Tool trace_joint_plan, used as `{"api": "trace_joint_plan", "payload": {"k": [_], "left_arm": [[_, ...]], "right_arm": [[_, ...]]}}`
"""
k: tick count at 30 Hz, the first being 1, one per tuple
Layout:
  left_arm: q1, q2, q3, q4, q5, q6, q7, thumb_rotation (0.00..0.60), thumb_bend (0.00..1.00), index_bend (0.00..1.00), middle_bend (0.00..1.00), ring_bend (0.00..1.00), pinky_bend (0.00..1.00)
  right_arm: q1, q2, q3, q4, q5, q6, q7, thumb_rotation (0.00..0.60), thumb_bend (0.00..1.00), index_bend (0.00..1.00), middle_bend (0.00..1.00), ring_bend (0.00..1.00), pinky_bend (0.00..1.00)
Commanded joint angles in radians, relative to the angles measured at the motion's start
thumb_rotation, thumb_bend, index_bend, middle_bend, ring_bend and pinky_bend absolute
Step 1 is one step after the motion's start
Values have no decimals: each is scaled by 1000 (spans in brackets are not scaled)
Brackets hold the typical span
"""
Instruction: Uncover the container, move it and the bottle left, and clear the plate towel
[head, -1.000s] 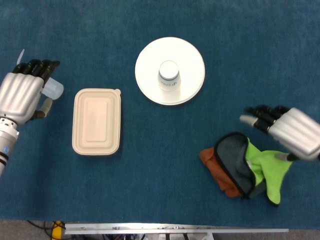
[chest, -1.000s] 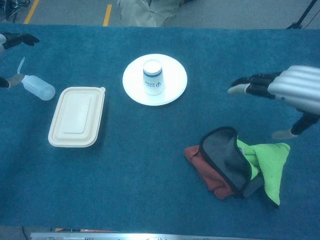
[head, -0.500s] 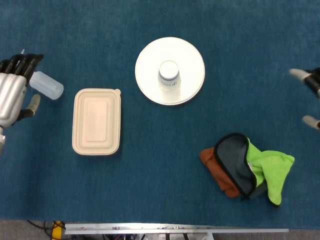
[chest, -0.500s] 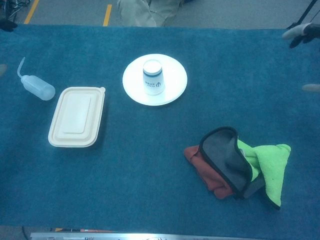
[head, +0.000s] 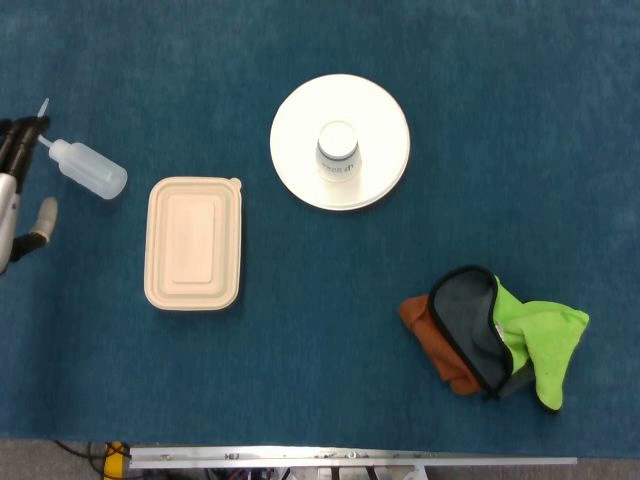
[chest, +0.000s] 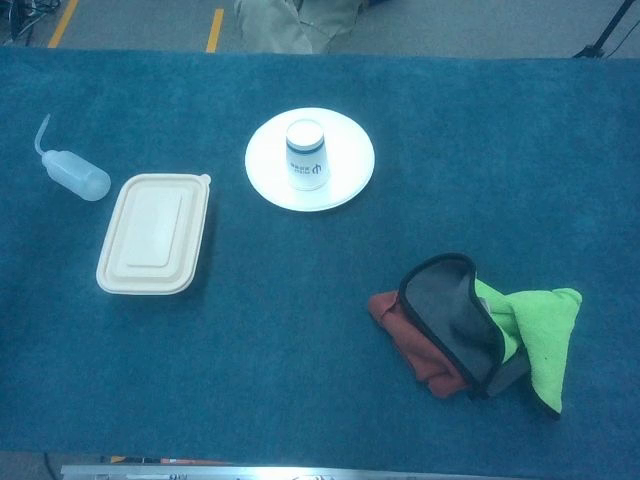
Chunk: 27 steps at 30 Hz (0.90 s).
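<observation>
While the left hand (head: 14, 195) is pulling away toward the far left edge, its fingers are hanging apart and holding nothing, since the bottle (head: 88, 168) it was hovering over a second ago is now lying on its side on the blue worktop (head: 300, 330), nozzle pointing left, just clear of those fingers. Just to the right of the bottle, the container (head: 194, 243) is sitting with its lid on and nothing touching it. Further right and toward the back, the white plate (head: 380, 130) is carrying an upturned paper cup (head: 338, 152), with no towel on it. Near the front right, the bundle of towels (head: 495, 340) in rust, grey and lime green is lying in a heap on the cloth, well apart from the plate. The right hand, which was hovering over that heap a second ago, is now gone from both views, so I cannot tell how its fingers are standing. To my eye both arms are retreating with the moving finished, though the container's lid looks shut. Beyond the back edge, bare floor with yellow tape lines (chest: 216, 28) is showing.
</observation>
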Motion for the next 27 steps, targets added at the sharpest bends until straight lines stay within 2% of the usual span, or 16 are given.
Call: {"api": "trace_joint_plan", "payload": {"k": [1,14,27], "left_arm": [[31,-15,7,12,34,39,-6,600,408,85,145,105,175],[118,-1,37,-34,88,119,40,600,408,85,149,106,175],[136,-1,17,-46,96,116,61,600,408,85,149,105,175]], "right_arm": [[-27,-7,-2,21,-14,32,15,600,119,313,355,299,402],[-87,-16,2,57,-27,63,50,600,118,313,355,299,402],[-105,-16,18,81,-23,49,77,600,119,313,355,299,402]]}}
